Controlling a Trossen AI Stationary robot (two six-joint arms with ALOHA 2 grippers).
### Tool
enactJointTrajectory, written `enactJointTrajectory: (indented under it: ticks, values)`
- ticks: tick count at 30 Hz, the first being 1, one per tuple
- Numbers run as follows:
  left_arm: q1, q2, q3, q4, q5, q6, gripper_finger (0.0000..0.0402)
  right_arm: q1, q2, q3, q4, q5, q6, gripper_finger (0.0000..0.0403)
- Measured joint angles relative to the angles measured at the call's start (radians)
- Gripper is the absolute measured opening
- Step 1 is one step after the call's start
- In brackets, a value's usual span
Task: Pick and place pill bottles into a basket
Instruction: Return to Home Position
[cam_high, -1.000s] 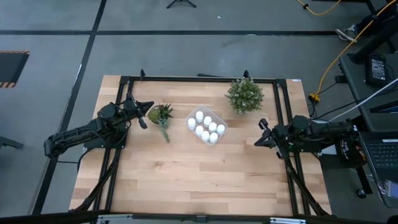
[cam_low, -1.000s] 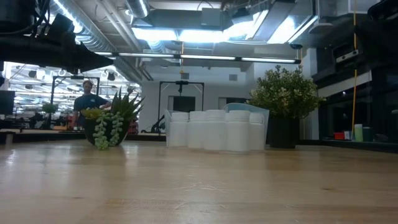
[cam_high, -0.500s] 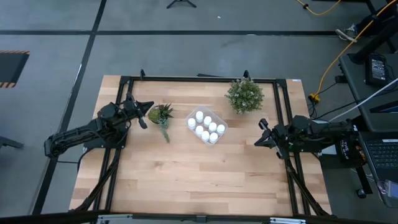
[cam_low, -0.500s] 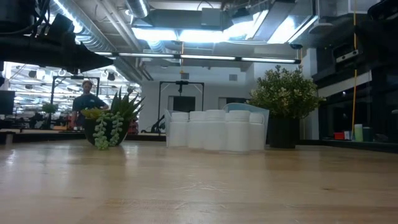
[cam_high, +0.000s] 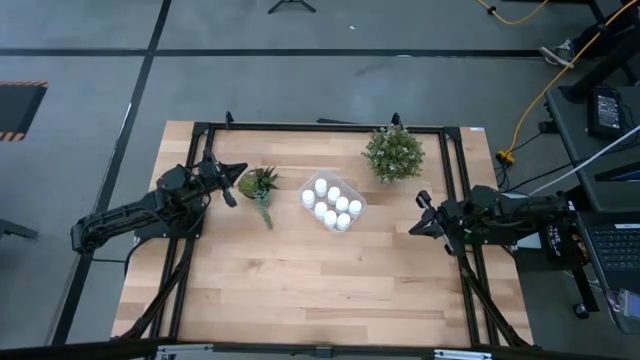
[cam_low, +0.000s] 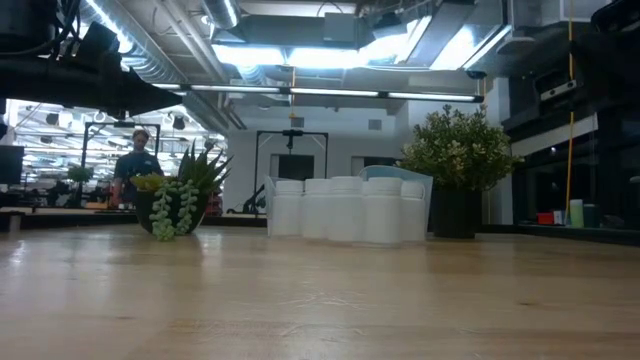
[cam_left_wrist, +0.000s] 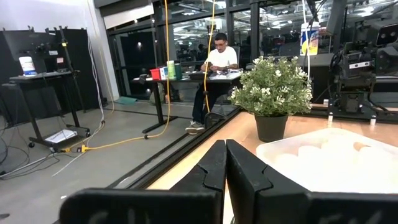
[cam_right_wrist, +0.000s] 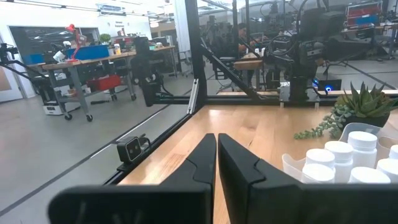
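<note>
All pill bottles (cam_high: 342, 204) stand upright inside the basket (cam_low: 424, 205)

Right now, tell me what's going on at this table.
Nothing is being handled. The white pill bottles stand packed together inside the clear plastic tub, between a succulent and a bushy potted plant. The left pincer sits shut and empty at the left edge of the table, the right pincer likewise at the right edge, both apart from the tub. No loose bottle shows on the table.
</note>
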Motion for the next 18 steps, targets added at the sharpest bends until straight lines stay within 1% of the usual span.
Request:
enactJointTrajectory:
  ticks: [18]
  values:
    - [0.000,0.000,0.000,0.000,0.000,0.000,0.0004,0.000,0.000,0.000,0.000,0.000,-0.001,0.0021]
